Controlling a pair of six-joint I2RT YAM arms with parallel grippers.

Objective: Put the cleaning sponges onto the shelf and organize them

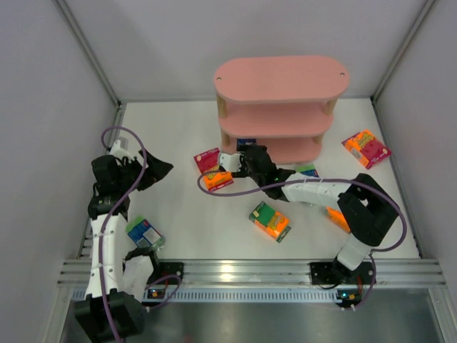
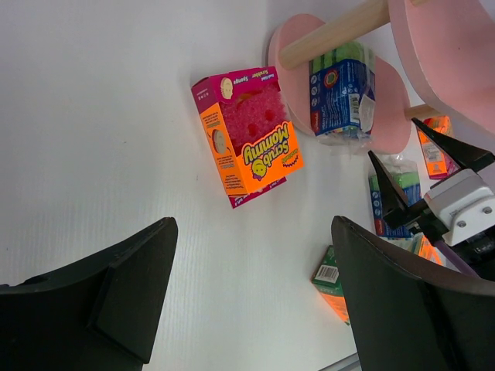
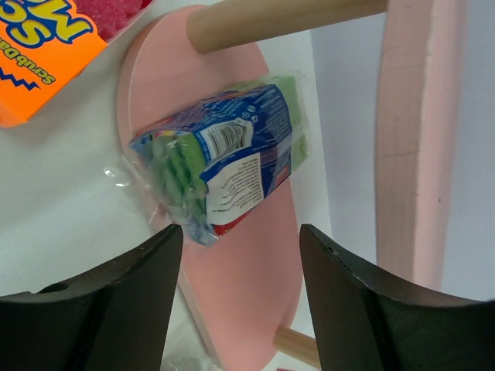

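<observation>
The pink shelf (image 1: 282,77) stands at the back of the table. A blue-and-green wrapped sponge pack (image 3: 220,162) lies on the shelf's bottom board (image 3: 247,294), near its left end. My right gripper (image 3: 240,239) is open just in front of this pack, and only the crinkled wrapper reaches its left finger. In the top view the right gripper (image 1: 239,158) is at the bottom tier's left end. An orange-and-magenta sponge box (image 2: 247,135) lies on the table beside it. My left gripper (image 2: 255,232) hangs open and empty over bare table at the left (image 1: 156,171).
Loose on the table are a green-and-orange pack (image 1: 270,221), an orange-and-magenta pack (image 1: 365,148) at the right, a blue-and-white pack (image 1: 145,232) near the left arm's base, and another blue pack (image 1: 308,170) by the shelf. An orange pack (image 1: 335,216) lies partly under the right arm.
</observation>
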